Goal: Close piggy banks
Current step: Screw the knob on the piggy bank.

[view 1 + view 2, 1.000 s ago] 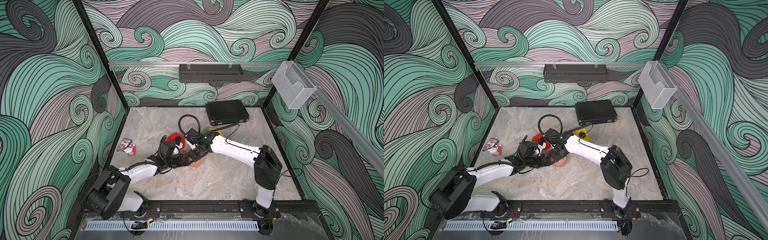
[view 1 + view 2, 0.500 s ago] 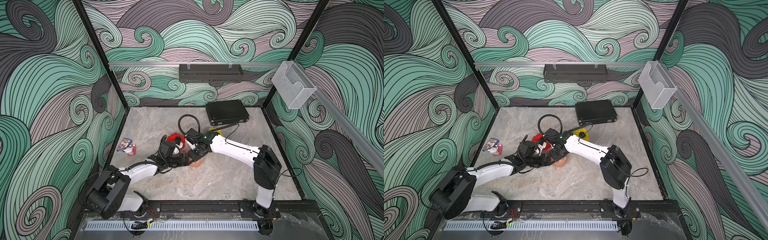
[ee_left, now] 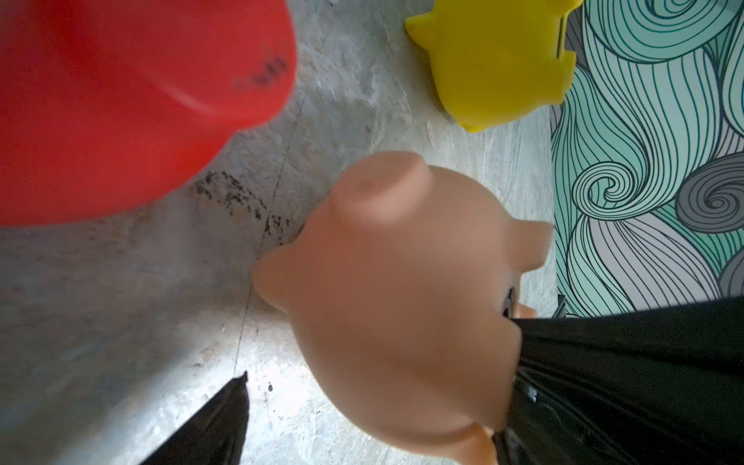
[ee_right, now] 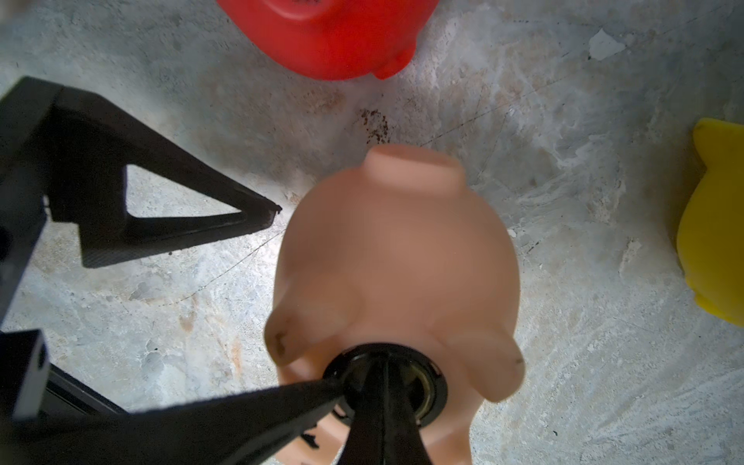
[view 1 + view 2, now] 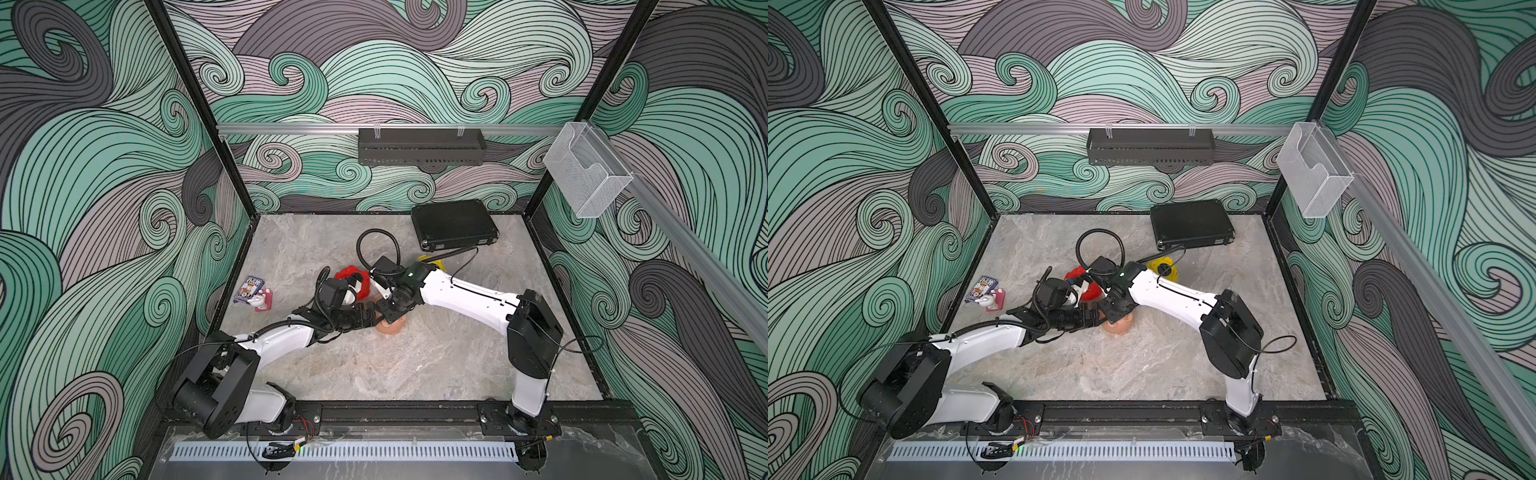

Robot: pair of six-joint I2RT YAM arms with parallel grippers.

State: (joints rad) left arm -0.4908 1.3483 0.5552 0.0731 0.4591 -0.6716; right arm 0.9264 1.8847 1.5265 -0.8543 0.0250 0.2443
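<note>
Slippage is the main worry: the pink pig (image 4: 396,257) lies belly-up mid-surface, and the right hand (image 4: 384,386), fingers together, presses a black plug (image 4: 426,386) into its belly hole. With the left hand (image 4: 201,282) spread wide, one finger just beside the pig without clamping it, the pig may roll and the plug seat crooked

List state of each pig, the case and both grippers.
peach-pink pig: belly up, black plug at its hole
red pig: on table, hole not visible
yellow pig: on table, dark round spot on its upper side
black case: shut, flat
left gripper: open beside peach-pink pig
right gripper: shut, tips on plug
</note>
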